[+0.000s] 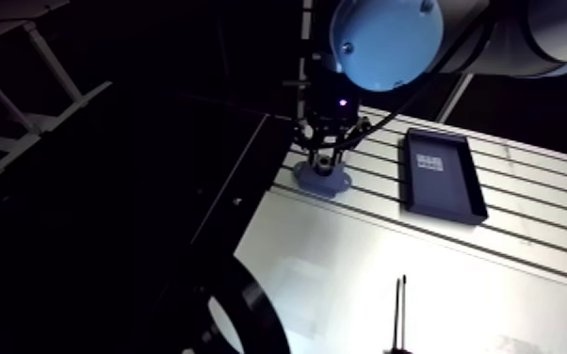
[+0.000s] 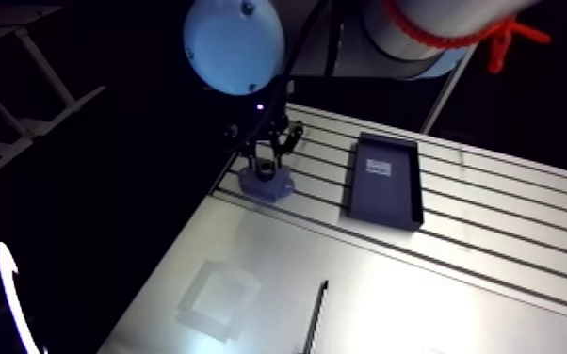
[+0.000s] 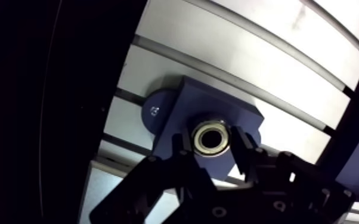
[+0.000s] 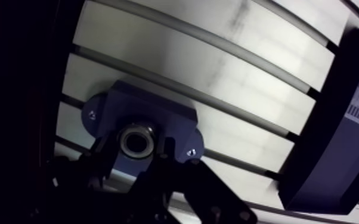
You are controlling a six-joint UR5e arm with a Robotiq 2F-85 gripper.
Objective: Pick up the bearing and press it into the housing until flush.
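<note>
Slotted aluminium table (image 1: 363, 273), lit up bright against a pretty dark room. The blue housing (image 3: 217, 107) sits right by the table's edge, lying across a couple of the slots, with a rounded ear and a small screw sticking out on each side.

The bearing (image 3: 212, 137) is a shiny metal ring, and it's sitting in the housing's round bore, dead centre. Can't really tell from here whether it's flush or still a bit proud.

The gripper (image 3: 212, 148) comes straight down over the housing. Its two dark fingers (image 3: 182, 146) are set narrow and hug the bearing, one on each side. They look to be pressed right up against its rim, so I'd call that gripping it. In the arm view you just see the wrist planted right on top of the housing.

Other stuff: a black tray (image 1: 449, 193) with a white label lies well off to the side of the housing, across several slots. A thin dark rod (image 1: 399, 311) lies on the smooth part of the table, well apart from both.
</note>
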